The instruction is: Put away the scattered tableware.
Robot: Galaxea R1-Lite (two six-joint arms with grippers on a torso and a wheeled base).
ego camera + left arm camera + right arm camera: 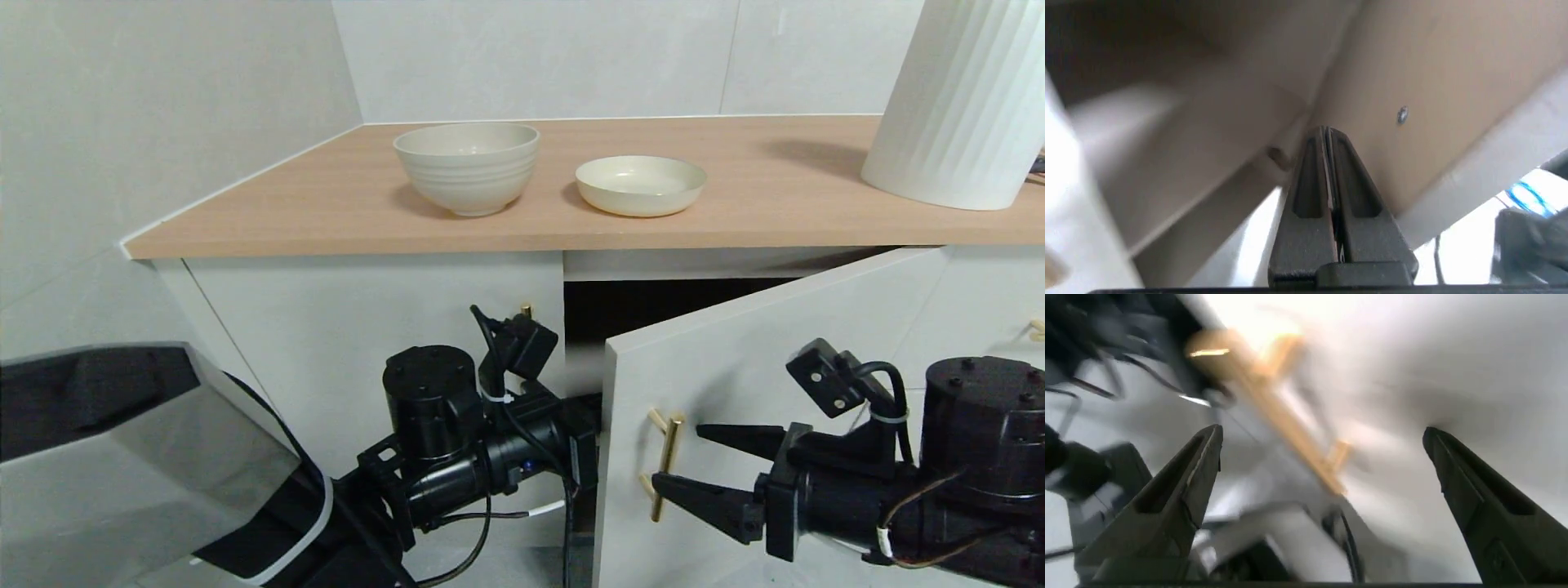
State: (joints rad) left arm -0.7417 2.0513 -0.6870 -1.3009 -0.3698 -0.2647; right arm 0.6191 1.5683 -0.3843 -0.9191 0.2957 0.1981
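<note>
Right end effector [676, 456] spread wide at vertical handle [673, 433] | left end effector [1324, 139] pressed closed | bowl [467, 167] mouth-up

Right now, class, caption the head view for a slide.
Open right gripper at ajar white cabinet door's brass handle; cream bowl, shallow dish above.

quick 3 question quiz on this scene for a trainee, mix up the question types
1. True or false: the cabinet door stands partly open.
2. What sits on the counter to the robot's left of the shallow dish? A deep bowl; B mug; C fork.
3. Fill in: the right claw, beside the gold handle, is ____.
Key: 1 true; 2 A; 3 open.
</note>
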